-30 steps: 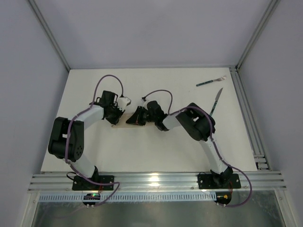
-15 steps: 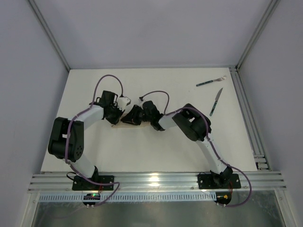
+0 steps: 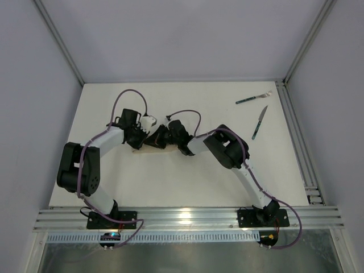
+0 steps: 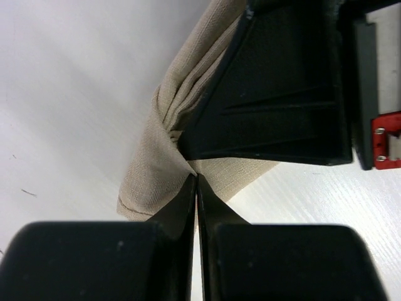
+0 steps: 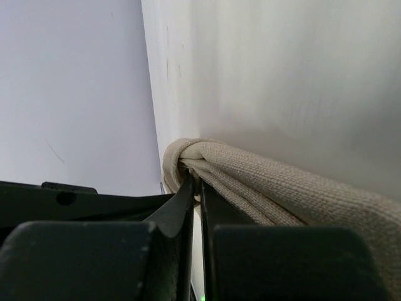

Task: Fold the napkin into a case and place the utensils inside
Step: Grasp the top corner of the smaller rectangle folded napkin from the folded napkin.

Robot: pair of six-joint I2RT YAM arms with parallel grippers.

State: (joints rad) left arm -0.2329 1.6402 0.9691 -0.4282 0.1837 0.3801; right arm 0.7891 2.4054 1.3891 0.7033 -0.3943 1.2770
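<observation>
Where grey walls [image 3: 170,34] meet, white table [image 3: 170,176], napkin [image 4: 150,169], fork [image 3: 253,99], knife [image 3: 260,122]

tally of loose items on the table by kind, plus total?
napkin: 1
fork: 1
knife: 1
total: 3

The napkin [image 4: 153,169] lies left of the counter's [image 3: 170,182] middle, between the left gripper [image 4: 196,182] and the right gripper [image 5: 195,185], while the fork [image 3: 253,98] lies well apart at the far right with the knife [image 3: 260,122] just before it.
</observation>
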